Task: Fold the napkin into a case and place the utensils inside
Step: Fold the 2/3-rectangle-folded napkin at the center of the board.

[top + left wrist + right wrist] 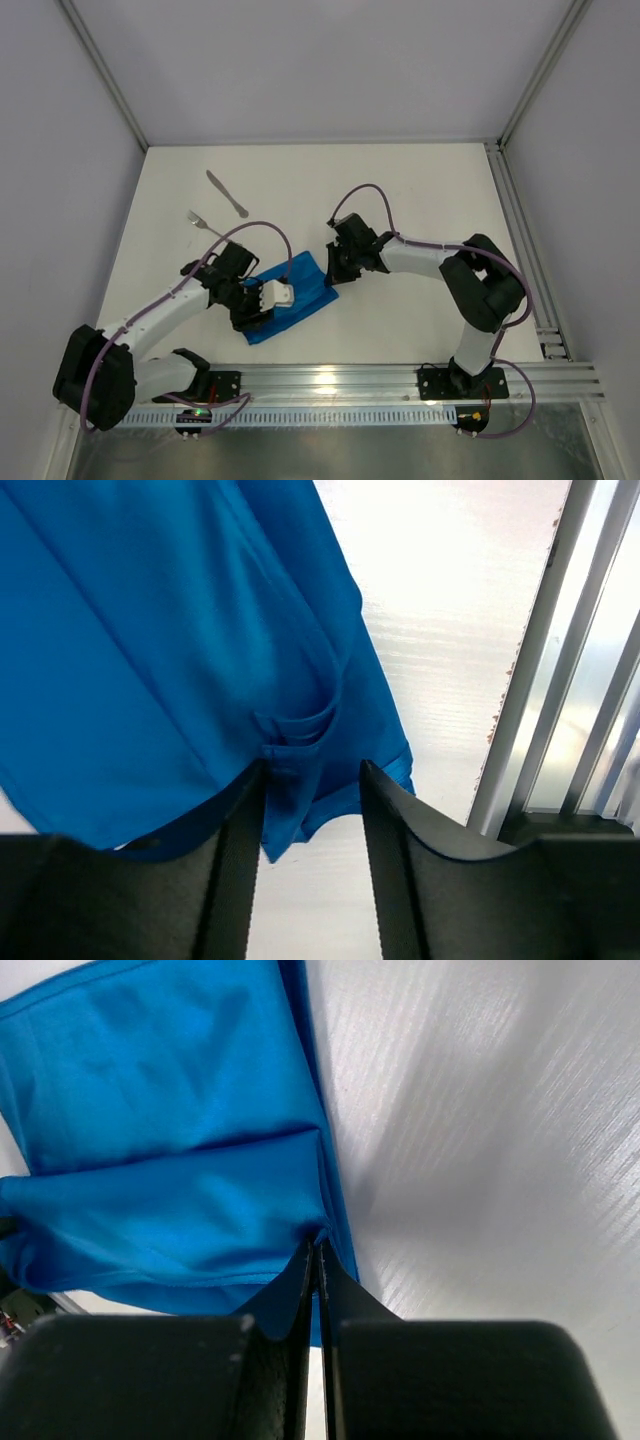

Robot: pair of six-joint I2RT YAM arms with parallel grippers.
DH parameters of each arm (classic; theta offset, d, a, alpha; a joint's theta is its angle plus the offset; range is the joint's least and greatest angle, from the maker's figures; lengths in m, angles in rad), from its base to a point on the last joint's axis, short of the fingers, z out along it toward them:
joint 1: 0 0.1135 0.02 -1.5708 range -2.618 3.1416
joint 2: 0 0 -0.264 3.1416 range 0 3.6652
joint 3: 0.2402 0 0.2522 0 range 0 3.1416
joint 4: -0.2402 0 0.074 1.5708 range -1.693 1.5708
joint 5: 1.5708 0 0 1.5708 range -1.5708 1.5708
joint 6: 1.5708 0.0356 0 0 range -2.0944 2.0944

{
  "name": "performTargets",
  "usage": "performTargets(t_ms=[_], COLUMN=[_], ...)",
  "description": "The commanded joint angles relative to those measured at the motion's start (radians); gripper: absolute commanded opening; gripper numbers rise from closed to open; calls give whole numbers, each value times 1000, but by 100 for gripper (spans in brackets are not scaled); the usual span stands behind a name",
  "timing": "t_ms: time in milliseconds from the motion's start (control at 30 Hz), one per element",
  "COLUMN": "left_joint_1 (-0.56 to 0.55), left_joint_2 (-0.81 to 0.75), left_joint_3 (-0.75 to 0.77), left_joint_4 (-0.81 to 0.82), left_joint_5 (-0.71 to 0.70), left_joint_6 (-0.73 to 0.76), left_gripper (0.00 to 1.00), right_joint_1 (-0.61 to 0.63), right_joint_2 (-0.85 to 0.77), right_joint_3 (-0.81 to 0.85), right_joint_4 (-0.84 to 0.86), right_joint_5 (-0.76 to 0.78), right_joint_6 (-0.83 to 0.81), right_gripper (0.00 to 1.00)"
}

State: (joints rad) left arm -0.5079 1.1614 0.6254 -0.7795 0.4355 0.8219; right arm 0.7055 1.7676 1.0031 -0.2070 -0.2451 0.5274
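One white bench (420, 190) carries the folded blue napkin (312, 282) near its front edge. The left tool (310, 780) stands apart, straddling a cloth pleat, seemingly not gripping it. The right tool (317, 1245) is clamped on the napkin's edge. The knife (228, 193) and fork (205, 224) lie behind the napkin, to its left.

Bright, even light; glare whitens the table (450, 630); near fingers (230, 880) blur.
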Motion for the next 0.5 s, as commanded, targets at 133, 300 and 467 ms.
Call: performTargets(t_ms=[133,300,467], left_joint_1=[74,224,276], left_joint_2=[-28,1,150], left_joint_3=[261,336,300], left_joint_4=[-219,-202,43], left_joint_5=[241,289,-119], left_joint_6=[-56,-189,-434], left_gripper=[54,61,62], right_joint_1=[3,3,3], right_joint_2=[43,43,32], right_joint_3=[-12,-18,-29], right_joint_4=[35,44,50], right_joint_5=[32,36,43], right_joint_6=[22,22,23], right_gripper=[4,4,4])
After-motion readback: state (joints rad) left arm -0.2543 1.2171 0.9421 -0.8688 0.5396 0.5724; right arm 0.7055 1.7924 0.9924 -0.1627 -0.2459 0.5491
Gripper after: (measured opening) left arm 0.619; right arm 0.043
